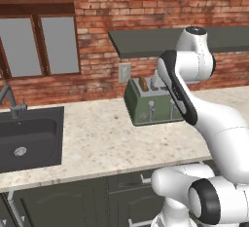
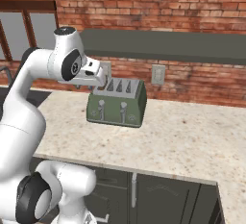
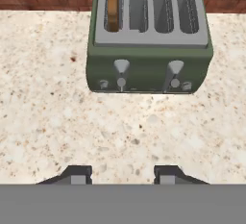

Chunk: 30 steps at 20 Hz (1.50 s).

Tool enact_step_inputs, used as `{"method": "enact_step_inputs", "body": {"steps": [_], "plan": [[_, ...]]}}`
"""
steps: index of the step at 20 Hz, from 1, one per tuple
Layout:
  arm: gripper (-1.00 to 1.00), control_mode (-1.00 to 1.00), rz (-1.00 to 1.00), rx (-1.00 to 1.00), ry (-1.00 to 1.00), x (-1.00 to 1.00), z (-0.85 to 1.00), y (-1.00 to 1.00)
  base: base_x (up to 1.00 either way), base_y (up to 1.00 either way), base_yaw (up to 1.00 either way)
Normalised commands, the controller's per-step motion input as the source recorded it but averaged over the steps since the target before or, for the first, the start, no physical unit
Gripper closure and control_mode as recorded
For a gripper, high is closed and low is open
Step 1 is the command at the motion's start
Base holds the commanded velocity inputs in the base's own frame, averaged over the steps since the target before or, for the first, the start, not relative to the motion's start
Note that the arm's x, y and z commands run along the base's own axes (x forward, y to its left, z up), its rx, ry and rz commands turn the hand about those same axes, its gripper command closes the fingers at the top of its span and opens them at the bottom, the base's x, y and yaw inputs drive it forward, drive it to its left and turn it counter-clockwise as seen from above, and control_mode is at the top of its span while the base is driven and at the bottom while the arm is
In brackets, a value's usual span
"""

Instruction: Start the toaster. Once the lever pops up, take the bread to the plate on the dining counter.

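Note:
The sage-green toaster (image 3: 149, 69) (image 1: 151, 108) (image 2: 117, 106) stands on the stone worktop against the brick wall. The brown bread (image 3: 113, 4) (image 1: 144, 84) sticks up out of its leftmost slot. Two silver levers (image 3: 121, 67) sit on the toaster's front face with small knobs beside them. My gripper (image 3: 122, 176) (image 2: 99, 86) hovers above the worktop in front of the toaster, toward its left end. Its fingertips stand apart with nothing between them. The plate and the dining counter are out of view.
A dark sink (image 1: 29, 136) with a faucet (image 1: 9, 99) lies at the worktop's left end. A dark shelf (image 2: 168, 45) hangs above the toaster, and wall outlets (image 2: 158, 74) sit behind it. Bare worktop (image 2: 192, 136) stretches to the right.

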Motion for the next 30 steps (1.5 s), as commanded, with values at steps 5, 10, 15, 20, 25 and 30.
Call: {"method": "enact_step_inputs", "body": {"steps": [5,10,15,20,25,30], "plan": [[-1.00,-1.00,0.00,0.00,-0.08,0.00,-0.09,0.00,0.00,0.00,0.00],[-1.00,-1.00,0.00,0.00,-0.18,0.00,-0.06,0.00,0.00,0.00,0.00],[-1.00,-1.00,0.00,0.00,-0.22,0.00,-0.06,0.00,0.00,0.00,0.00],[-1.00,-1.00,0.00,0.00,-0.14,0.01,0.00,0.00,0.00,0.00,0.00],[-1.00,-1.00,0.00,0.00,-0.03,0.18,0.00,0.00,0.00,0.00,0.00],[-1.00,-1.00,0.00,0.00,0.00,0.22,-0.02,0.00,0.00,0.00,0.00]]}}
